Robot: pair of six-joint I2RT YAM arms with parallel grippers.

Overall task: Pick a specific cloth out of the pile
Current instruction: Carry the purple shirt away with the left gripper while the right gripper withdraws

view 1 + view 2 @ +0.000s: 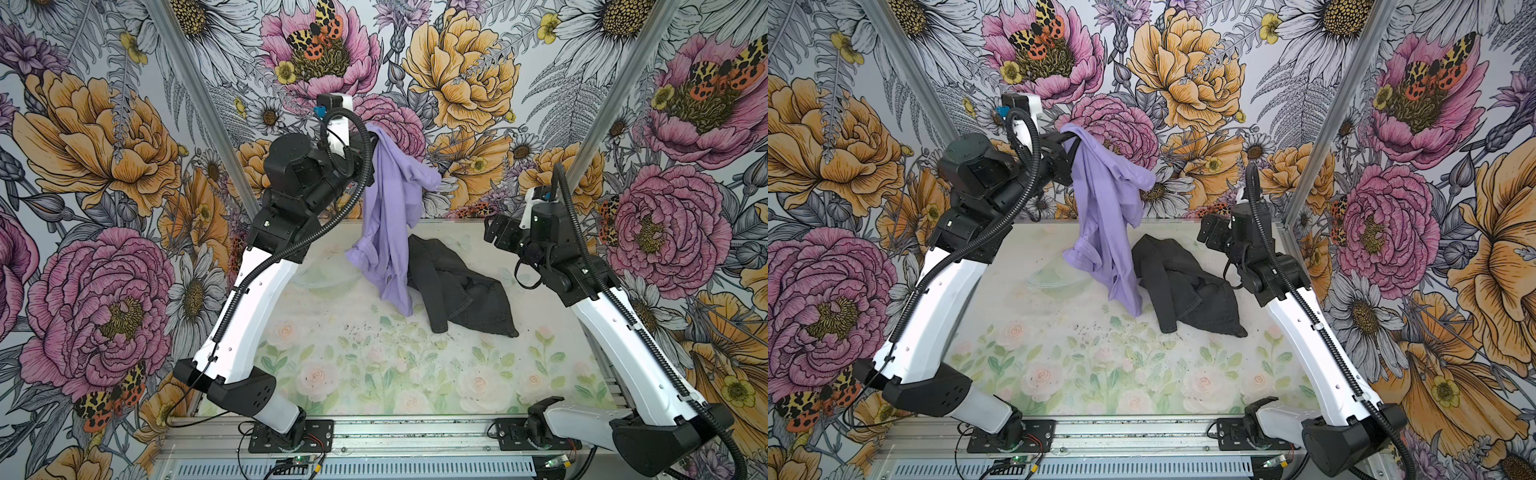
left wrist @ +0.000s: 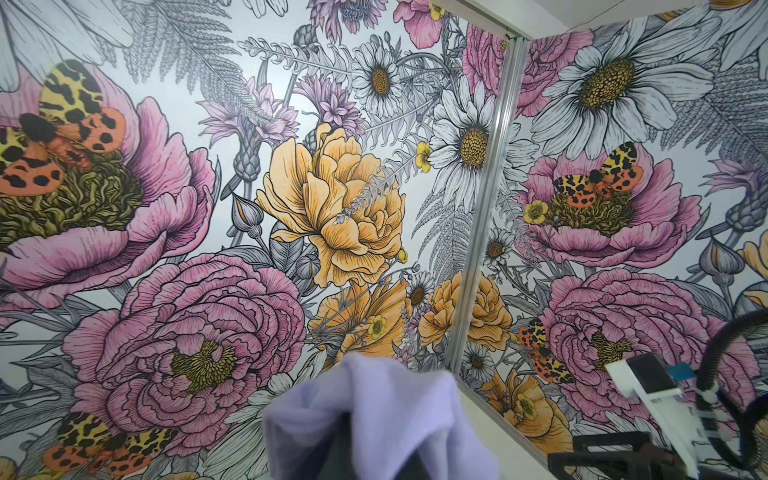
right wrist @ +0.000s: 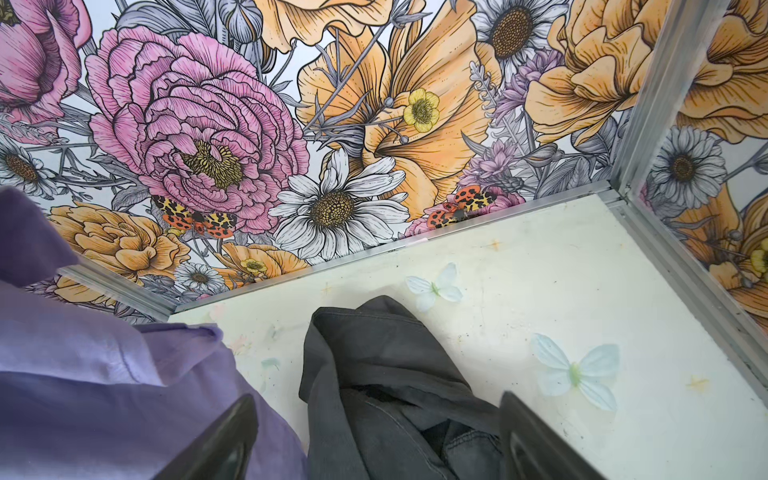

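Now up: cloth (image 1: 390,216) in L claw (image 1: 367,140)

Clamped on top fold, high over far side of table (image 1: 374,374), left of centre. Hangs long, lower tip down near table; touching or not, can't tell. Just right of it, on table: dark garment (image 1: 457,286), crumpled, left edge behind hanging cloth in both top views. Off to right, above table: R claw (image 3: 374,401), wide, nothing btwn fingers (image 3: 245,415); looks down on dark garment, cloth at edge of wrist view.
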